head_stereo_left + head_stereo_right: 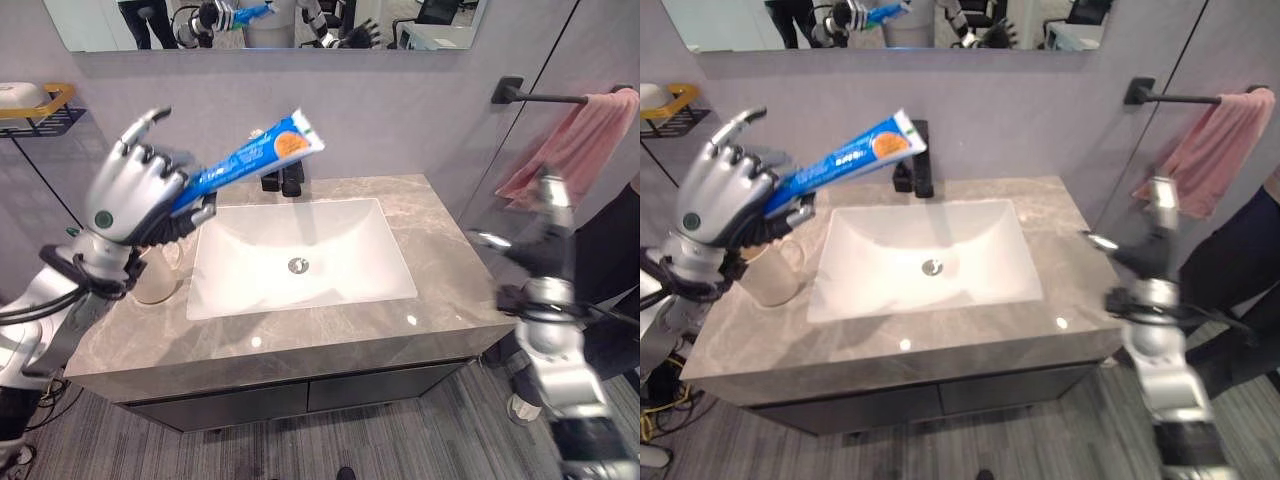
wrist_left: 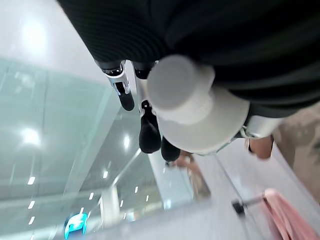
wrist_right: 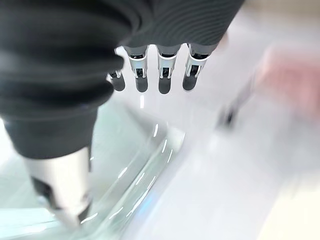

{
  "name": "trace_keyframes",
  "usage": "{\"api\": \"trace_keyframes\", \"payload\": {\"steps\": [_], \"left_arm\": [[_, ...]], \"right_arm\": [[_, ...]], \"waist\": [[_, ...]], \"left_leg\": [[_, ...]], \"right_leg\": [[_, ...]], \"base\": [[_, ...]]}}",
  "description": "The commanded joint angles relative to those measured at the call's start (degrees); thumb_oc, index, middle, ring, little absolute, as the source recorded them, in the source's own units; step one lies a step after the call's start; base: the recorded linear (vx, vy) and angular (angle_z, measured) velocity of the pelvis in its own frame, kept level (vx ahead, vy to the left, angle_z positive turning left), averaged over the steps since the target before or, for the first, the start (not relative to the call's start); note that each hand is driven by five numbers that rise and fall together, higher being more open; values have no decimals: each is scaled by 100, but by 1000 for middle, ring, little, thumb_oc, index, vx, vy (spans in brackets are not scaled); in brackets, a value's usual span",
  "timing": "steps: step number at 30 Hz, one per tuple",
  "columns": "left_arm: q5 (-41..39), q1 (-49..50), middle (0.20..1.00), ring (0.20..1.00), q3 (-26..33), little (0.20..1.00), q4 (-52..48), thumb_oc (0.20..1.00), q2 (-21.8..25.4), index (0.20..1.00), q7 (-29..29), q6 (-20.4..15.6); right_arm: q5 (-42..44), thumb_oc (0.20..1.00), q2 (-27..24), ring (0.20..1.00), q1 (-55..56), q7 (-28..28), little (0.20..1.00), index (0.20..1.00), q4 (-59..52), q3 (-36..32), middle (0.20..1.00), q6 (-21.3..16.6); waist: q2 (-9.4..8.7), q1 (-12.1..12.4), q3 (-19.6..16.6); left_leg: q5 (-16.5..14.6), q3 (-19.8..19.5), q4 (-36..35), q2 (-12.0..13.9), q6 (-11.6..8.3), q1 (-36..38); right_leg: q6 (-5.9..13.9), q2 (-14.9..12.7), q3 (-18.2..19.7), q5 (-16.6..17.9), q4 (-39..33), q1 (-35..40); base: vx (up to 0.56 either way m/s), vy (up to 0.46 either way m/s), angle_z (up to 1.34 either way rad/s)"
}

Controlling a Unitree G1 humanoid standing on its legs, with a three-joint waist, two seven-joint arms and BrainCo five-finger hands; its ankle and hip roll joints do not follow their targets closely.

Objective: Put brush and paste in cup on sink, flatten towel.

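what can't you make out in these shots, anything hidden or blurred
- Inside of the cup: the left hand holding the toothpaste covers its mouth, so a brush inside can't be confirmed.
- Right hand: motion-blurred in both eye views.
- Towel: cut by the frame edge, blurred in the right wrist view.

A grey marble-look counter [image 1: 440, 270] carries a white rectangular basin [image 1: 300, 255] with a black faucet [image 1: 283, 180] at its back edge. Dark cabinet doors [image 1: 300, 395] sit beneath. The wall [image 1: 400, 110] is pale grey, with a mirror [image 1: 260, 20] above and a black wire shelf [image 1: 40, 115] on the left. The floor [image 1: 300, 445] is grey wood-grain planks.
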Motion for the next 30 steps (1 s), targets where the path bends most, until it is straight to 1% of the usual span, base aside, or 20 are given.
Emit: {"api": "trace_keyframes", "payload": {"steps": [1, 2, 3, 4, 6, 7, 8, 11, 13, 15, 18, 19, 20, 25, 30], "left_arm": [[-406, -713, 200, 200, -199, 200, 6, 200, 92, 200, 290, 208], [-443, -772, 200, 200, -295, 200, -20, 200, 83, 200, 262, 190], [-527, -923, 200, 200, -442, 200, -69, 200, 79, 200, 231, 181], [-641, -1036, 200, 200, -532, 200, -220, 200, 73, 200, 241, 195], [-694, -1144, 200, 200, -603, 200, -289, 200, 122, 200, 247, 198], [-700, -1226, 200, 200, -687, 200, -385, 200, 98, 200, 263, 183], [-691, -1280, 200, 200, -741, 200, -375, 200, 108, 200, 275, 187], [-676, -1449, 200, 200, -957, 200, -443, 200, 101, 200, 354, 125], [-674, -1484, 200, 200, -1000, 200, -485, 200, 143, 200, 356, 99], [-676, -1432, 200, 200, -1013, 200, -625, 200, 207, 200, 391, 25], [-669, -1450, 200, 200, -1090, 200, -741, 200, 271, 200, 403, -49], [-707, -1468, 200, 200, -1178, 200, -746, 200, 267, 200, 418, -79], [-708, -1477, 200, 200, -1184, 200, -741, 200, 270, 200, 419, -81], [-799, -1381, 200, 200, -1236, 200, -834, 200, 214, 200, 439, -172], [-849, -1187, 200, 200, -1137, 200, -878, 200, 132, 200, 463, -213]], "right_arm": [[2170, 1000, 269, 1000, -603, 856, 1000, 1000, 394, 330, 1000, -401], [2559, 1000, 345, 1000, -732, 1023, 1000, 1000, 486, 595, 1000, -319], [3212, 1000, 547, 1000, -1073, 1150, 1000, 1000, 803, 983, 1000, -309], [4002, 1000, 885, 1000, -1347, 1283, 1000, 1000, 865, 1249, 1000, -305], [4442, 1000, 1115, 1000, -1545, 1453, 1000, 1000, 961, 1373, 1000, -300], [4788, 1000, 1363, 1000, -1664, 1545, 1000, 1000, 863, 1484, 1000, -403], [4830, 1000, 1395, 1000, -1707, 1635, 1000, 1000, 916, 1533, 1000, -397], [5335, 1000, 1747, 1000, -1880, 1896, 1000, 1000, 809, 1748, 1000, -516], [5439, 1000, 1827, 1000, -1960, 1943, 1000, 1000, 811, 1822, 1000, -554], [5645, 1000, 2013, 1000, -2113, 2050, 1000, 1000, 670, 1929, 1000, -646], [5653, 1000, 2127, 1000, -2309, 2104, 1000, 1000, 513, 2098, 1000, -699], [5644, 1000, 2175, 1000, -2417, 2103, 1000, 1000, 463, 2121, 1000, -790], [5644, 1000, 2179, 1000, -2422, 2102, 1000, 1000, 467, 2119, 1000, -794], [5656, 1000, 2360, 1000, -2704, 2028, 1000, 1000, 305, 1990, 1000, -1053], [5434, 1000, 2328, 1000, -2826, 1847, 1000, 1000, 65, 1820, 1000, -1267]], "waist": [[-159, 149, -192], [-173, 192, -185], [-195, 253, -155], [-207, 356, -122], [-235, 439, -91], [-237, 497, -72], [-256, 513, -59], [-277, 612, -30], [-284, 653, -17], [-298, 745, 4], [-315, 791, 14], [-312, 822, 9], [-316, 819, 10], [-313, 880, 2], [-298, 878, -16]], "left_leg": [[-215, -372, 19, 226, -301, 66], [-210, -380, 19, 225, -305, 63], [-208, -395, 19, 220, -312, 67], [-189, -425, 19, 218, -318, 31], [-181, -459, 19, 212, -320, 6], [-171, -481, 19, 208, -317, -10], [-165, -499, 19, 206, -317, -19], [-146, -559, 19, 202, -329, -67], [-136, -585, 19, 201, -334, -87], [-122, -637, 19, 192, -343, -147], [-111, -686, 19, 182, -350, -192], [-106, -711, 19, 177, -349, -208], [-106, -713, 19, 176, -349, -211], [-123, -763, 19, 146, -336, -230], [-135, -763, 19, 134, -323, -222]], "right_leg": [[639, -567, 6, -110, -6, 162], [633, -568, -5, -109, -6, 164], [625, -571, -19, -106, -6, 176], [616, -583, -58, -104, -6, 161], [606, -590, -96, -123, -6, 173], [601, -595, -124, -128, -6, 178], [601, -598, -143, -135, -6, 183], [600, -614, -218, -162, -6, 190], [598, -618, -247, -168, -6, 193], [593, -627, -301, -188, -6, 189], [596, -642, -371, -187, -6, 179], [596, -655, -400, -195, -6, 183], [596, -655, -403, -196, -6, 181], [599, -680, -444, -213, -6, 200], [598, -691, -419, -215, -6, 201]], "base": [[0, 0, 0], [0, 0, 0], [-1, 7, 5], [4, 3, 9], [19, -3, 16], [26, -5, 16], [33, 0, 14], [28, -2, 9], [15, 1, 20], [22, 7, 16], [30, 8, 11], [33, 14, 16], [33, 14, 8], [29, 11, 3], [0, 0, 0]]}}
